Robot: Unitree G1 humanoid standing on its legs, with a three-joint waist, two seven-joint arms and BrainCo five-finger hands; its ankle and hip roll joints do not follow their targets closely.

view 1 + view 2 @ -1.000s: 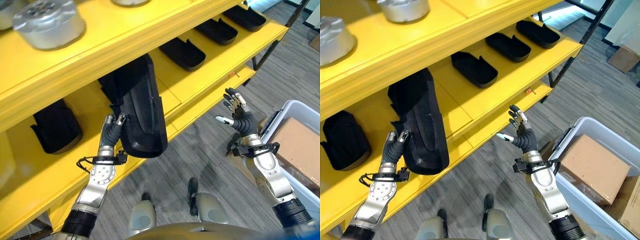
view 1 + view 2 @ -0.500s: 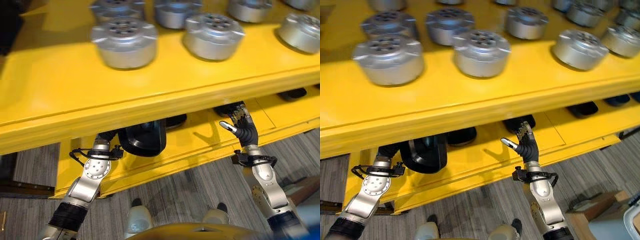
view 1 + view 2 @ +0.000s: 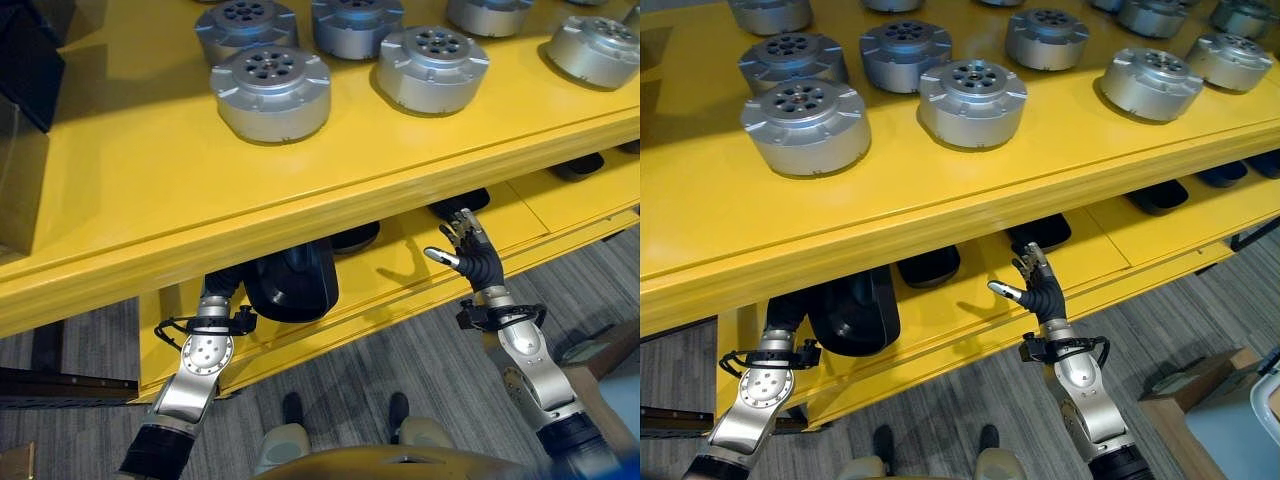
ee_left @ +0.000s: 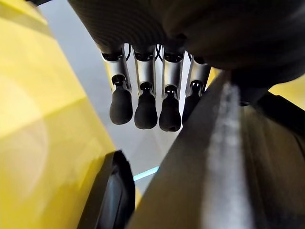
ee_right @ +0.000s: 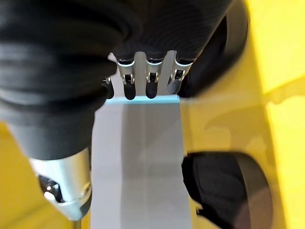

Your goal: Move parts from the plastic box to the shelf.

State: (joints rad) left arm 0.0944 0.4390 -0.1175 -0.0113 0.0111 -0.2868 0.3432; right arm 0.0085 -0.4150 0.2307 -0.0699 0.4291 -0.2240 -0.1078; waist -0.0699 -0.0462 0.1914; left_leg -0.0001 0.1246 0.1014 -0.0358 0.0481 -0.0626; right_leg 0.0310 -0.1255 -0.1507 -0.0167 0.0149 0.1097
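Black moulded part, glossy and rounded, is held above the yellow shelf's lower tier, left robot hand curled on it; right robot hand spread, empty.

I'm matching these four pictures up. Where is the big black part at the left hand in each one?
Left eye view: black part under the top shelf's edge, beside the left hand.
Right eye view: lower left, above the lower yellow shelf.
Left wrist view: the dark slab beside the fingers.
Right wrist view: cannot tell.
Shared landmark: the lower yellow shelf.
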